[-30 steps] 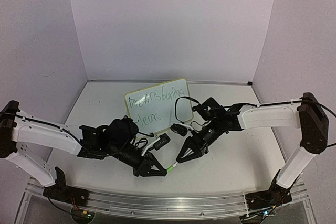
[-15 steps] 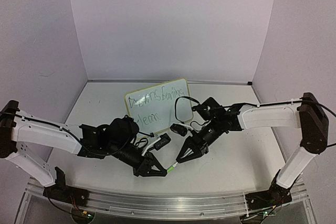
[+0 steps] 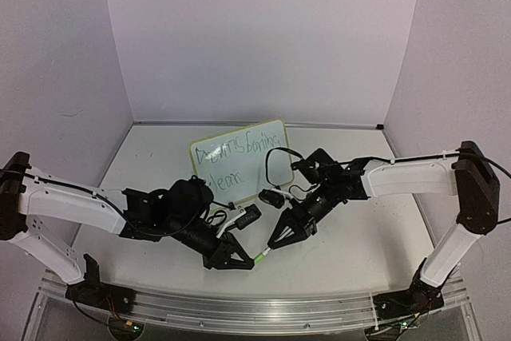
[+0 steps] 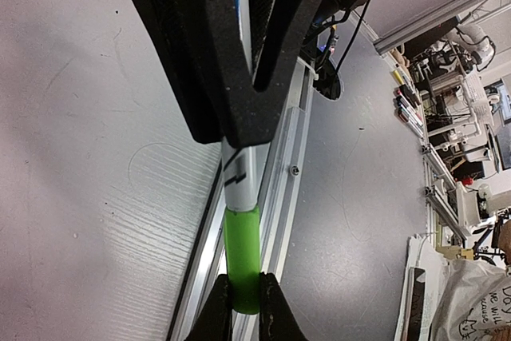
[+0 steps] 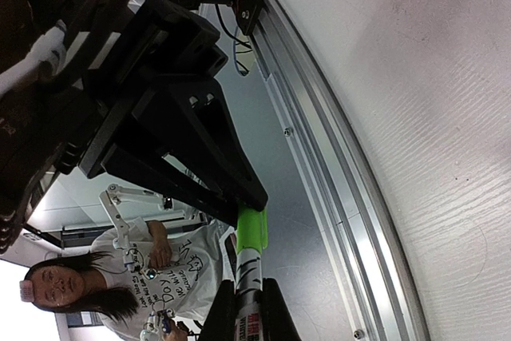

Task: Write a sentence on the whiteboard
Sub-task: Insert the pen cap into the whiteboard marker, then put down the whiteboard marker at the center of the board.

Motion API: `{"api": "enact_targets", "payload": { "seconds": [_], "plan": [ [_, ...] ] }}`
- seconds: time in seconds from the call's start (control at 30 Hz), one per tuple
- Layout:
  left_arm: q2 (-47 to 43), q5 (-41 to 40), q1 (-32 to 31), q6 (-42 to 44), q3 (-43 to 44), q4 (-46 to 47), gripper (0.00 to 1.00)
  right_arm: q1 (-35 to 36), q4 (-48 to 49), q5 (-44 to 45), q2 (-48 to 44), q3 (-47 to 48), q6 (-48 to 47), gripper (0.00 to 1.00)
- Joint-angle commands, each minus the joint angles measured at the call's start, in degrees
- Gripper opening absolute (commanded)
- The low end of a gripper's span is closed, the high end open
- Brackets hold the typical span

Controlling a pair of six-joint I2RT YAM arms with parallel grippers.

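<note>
Whiteboard [image 3: 257, 167]: stands at the back middle of the desk [image 3: 359, 229], turned a little so its right end sits farther back. It is apart from both tools, which hang nearer the front edge.

Sentence [image 3: 239, 149]: two lines of thin handwriting. The upper line runs across most of the board and the lower one is short, at the lower left. The letters are too small to read from above.

Left tool [image 4: 243, 303]: jaws narrow, fingertips pinched on the green cap [image 4: 242, 253] of the marker [image 4: 242, 175]. It is low over the front middle of the desk.

Right tool [image 5: 246, 309]: jaws narrow, clamped on the marker's white barrel at the printed label. It points toward the left tool.

Marker: held between the two tools, clear of the desk, with the cap end toward the left tool. From above it shows as a short white and green bar linking the two sets of fingertips. The cap sits on the barrel with no gap showing.

Aluminium rail [image 3: 239, 309]: runs along the near edge of the desk, below the marker.
</note>
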Motion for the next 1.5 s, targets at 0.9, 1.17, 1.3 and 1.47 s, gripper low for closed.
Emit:
{"api": "enact_targets", "payload": {
  "seconds": [0.9, 1.17, 1.3, 1.47],
  "plan": [
    [-9.14, -16.87, 9.08, -2.69, 0.21, -1.24, 0.5, -4.97, 6.99, 23.23, -5.82, -0.55, 5.93, 0.0],
    [-14.05, -27.3, 16.19, -3.07, -0.15, -14.46, 0.74, -7.33, 7.06, 32.84, 0.49, 0.5, 6.04, 0.01],
    [-13.53, -29.47, 20.23, -4.72, -1.37, -15.88, 0.76, -7.81, 7.41, 35.08, 4.72, 1.74, 5.92, 0.06],
    [-13.41, -29.51, 25.71, -5.92, -3.47, -14.66, 0.77, -10.83, 7.36, 38.0, 7.3, 1.58, 6.33, 0.29]
  ]
}}
